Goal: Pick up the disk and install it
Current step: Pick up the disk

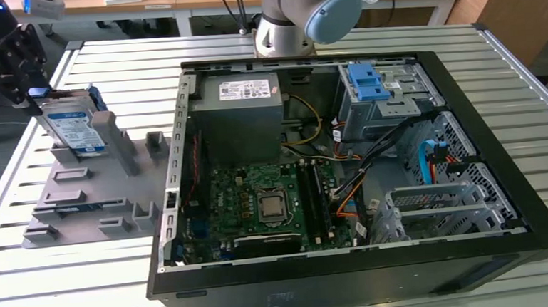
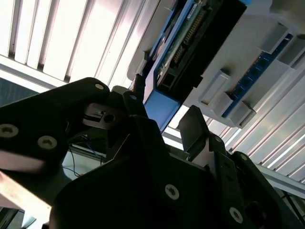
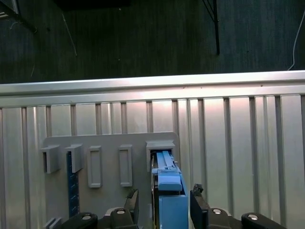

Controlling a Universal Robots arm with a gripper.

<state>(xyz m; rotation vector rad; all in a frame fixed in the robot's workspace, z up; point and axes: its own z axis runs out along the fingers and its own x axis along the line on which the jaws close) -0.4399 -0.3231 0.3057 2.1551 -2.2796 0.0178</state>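
The claw is spread wide, its 2 dark fingertips straddling the blue-bracketed top edge of the disk, with a gap visible at 1 side at least. The disk stands upright on edge in a slot of the grey holder block, on the slatted metal worktop. At the exterior view's right of the holder lies the open black computer case, showing the green motherboard, grey power supply and blue-latched drive cage.
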